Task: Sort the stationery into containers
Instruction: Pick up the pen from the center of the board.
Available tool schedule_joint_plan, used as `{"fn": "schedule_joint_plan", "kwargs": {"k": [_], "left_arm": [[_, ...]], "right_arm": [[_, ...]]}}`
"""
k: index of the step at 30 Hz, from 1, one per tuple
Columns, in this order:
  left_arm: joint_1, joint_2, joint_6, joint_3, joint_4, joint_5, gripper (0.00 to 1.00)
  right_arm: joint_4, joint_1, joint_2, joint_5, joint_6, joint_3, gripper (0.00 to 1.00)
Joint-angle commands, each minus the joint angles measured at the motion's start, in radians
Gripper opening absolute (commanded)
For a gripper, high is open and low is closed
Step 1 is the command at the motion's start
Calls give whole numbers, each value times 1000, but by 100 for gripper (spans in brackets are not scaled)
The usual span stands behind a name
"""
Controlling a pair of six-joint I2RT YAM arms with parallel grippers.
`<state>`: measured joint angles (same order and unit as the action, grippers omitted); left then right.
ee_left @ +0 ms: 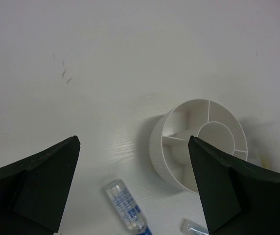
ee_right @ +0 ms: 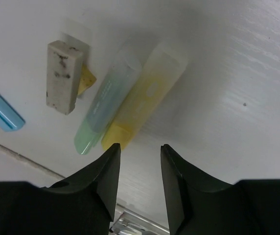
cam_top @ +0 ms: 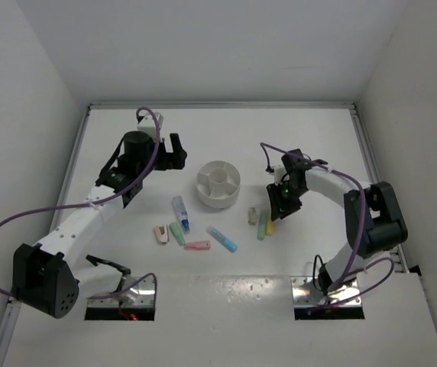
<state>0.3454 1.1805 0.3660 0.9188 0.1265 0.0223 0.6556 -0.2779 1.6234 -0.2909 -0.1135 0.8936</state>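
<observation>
The round white divided tub [cam_top: 217,200] stands upright. Near it lie flat a beige eraser [ee_right: 64,76] and a yellow marker [ee_right: 145,93] touching a green marker [ee_right: 103,105].

The top view looks down from above and behind both arm bases [cam_top: 46,279], taking in the whole white surface [cam_top: 226,145]. The left wrist camera faces down past its own fingers [ee_left: 37,186] at the white tub [ee_left: 155,152]. The right wrist camera hangs close over a yellow marker [ee_right: 147,95] and a green marker [ee_right: 101,107]; the top view shows all three too.
</observation>
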Motion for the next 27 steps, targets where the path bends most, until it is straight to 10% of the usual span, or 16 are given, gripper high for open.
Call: {"fn": "schedule_joint_plan", "kwargs": {"k": [1,27], "left_arm": [[6,-27,-13,18,-16,-4,100],[6,-45,-13,18,-16,-22,100]], "right_arm": [[-30,-10,41,33,-17,56,40],[-114,-67,239,193,-114,105,43]]}}
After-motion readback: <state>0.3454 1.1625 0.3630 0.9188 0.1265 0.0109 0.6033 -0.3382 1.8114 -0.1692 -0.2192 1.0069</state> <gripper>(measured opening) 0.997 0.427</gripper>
